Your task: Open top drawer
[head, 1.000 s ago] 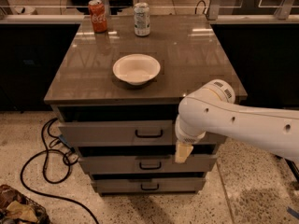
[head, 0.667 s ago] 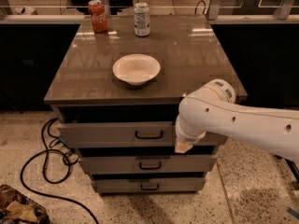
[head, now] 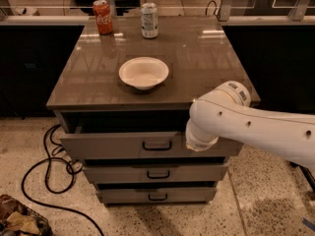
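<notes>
The white arm (head: 256,127) reaches in from the right, wrist bent down. Its gripper (head: 199,142) is at the front edge of the top drawer (head: 113,145), right of the black handle (head: 157,145). Whether it is open or closed, I cannot tell. The drawer sits partly out.

Top drawer (head: 123,145) ajar, tool (head: 198,146) at front

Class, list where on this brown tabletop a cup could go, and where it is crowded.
Free: the right side of the brown tabletop, from the white bowl to the right edge; also the front-left corner. Crowded: the back-left, by the red cola can and silver can. The gripper sits at the grey top drawer's front, right of its handle.
</notes>
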### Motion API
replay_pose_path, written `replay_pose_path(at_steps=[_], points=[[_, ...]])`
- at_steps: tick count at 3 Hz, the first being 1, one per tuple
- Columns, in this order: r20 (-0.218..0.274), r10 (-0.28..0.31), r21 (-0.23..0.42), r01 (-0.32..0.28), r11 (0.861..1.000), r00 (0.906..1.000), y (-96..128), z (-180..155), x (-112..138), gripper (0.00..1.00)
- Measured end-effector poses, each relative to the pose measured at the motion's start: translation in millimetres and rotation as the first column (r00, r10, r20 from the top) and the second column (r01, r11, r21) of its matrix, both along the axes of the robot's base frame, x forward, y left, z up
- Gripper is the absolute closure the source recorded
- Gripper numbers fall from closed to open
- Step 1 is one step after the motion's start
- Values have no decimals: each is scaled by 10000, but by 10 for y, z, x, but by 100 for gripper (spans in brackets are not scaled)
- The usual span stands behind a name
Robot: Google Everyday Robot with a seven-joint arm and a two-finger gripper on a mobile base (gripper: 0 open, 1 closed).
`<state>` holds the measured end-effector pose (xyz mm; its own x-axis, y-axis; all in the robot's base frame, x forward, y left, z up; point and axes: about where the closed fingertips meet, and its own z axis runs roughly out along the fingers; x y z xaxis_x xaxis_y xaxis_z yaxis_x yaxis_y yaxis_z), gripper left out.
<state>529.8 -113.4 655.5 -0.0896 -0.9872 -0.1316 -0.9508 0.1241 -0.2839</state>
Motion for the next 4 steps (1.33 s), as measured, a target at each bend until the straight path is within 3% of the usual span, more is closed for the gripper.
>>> replay_pose_path(at_steps=[1, 4], points=[[-1, 0, 0, 0, 10000, 10000, 0, 81, 0, 100], [-231, 72, -135, -75, 9999, 9997, 45, 102, -73, 100]])
